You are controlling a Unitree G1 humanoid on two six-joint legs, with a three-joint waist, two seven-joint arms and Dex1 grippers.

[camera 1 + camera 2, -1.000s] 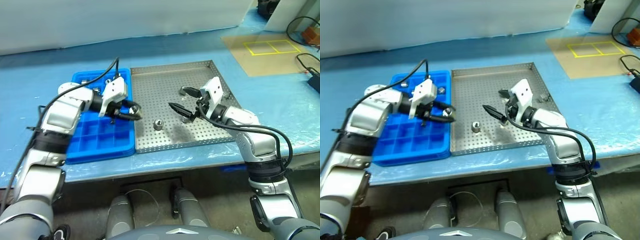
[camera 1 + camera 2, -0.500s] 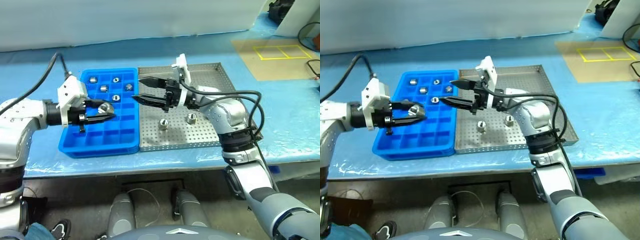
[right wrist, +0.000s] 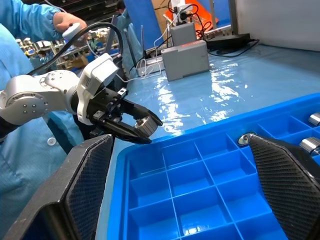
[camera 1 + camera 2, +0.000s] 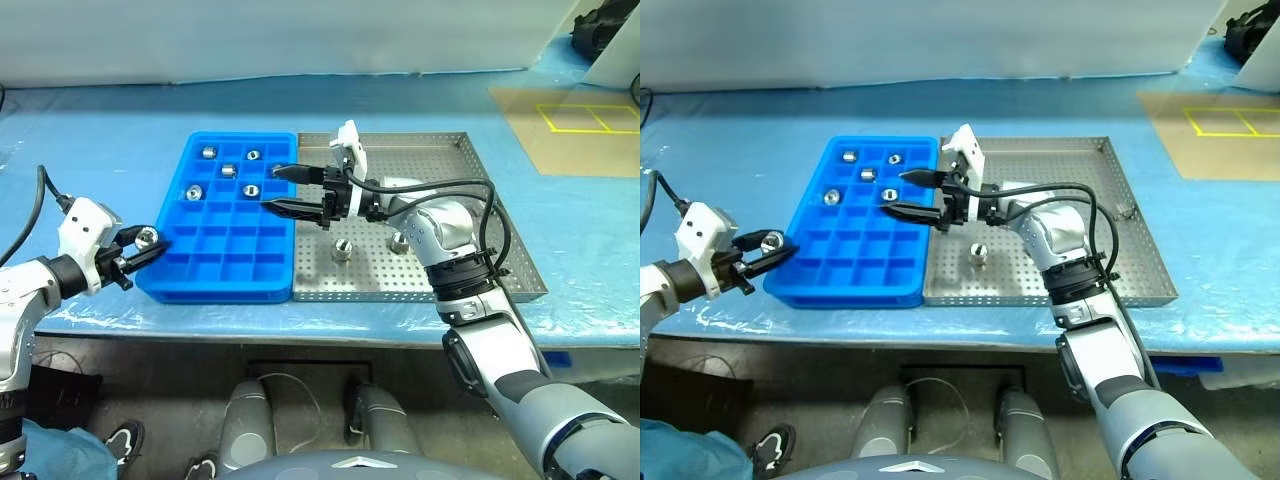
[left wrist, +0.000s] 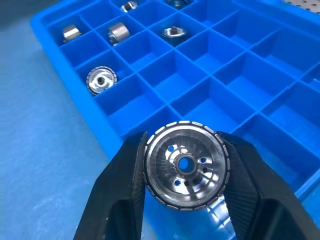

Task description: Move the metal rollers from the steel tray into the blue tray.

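Note:
My left gripper (image 4: 145, 240) is shut on a metal roller (image 5: 186, 165) and hangs just off the near left corner of the blue tray (image 4: 235, 265). Several rollers (image 4: 229, 170) lie in the tray's far compartments. The steel tray (image 4: 450, 170) stands against the blue tray's right side, with at least three rollers (image 4: 343, 247) left on it. My right gripper (image 4: 272, 188) is open and empty, pointing left over the blue tray's right edge. In the right wrist view, the left gripper (image 3: 142, 125) with its roller shows beyond the blue tray (image 3: 200, 200).
Blue film covers the table (image 4: 120, 120). At the far right lies a brown board with yellow markings (image 4: 570, 120). At the table's left end there are a grey box (image 3: 187, 57), cables and a person in a blue coat (image 3: 30, 30).
My left gripper has carried its roller leftwards, from over the blue tray to beyond its near left corner. My right gripper has swung left from the steel tray to the blue tray's edge. The head camera has turned.

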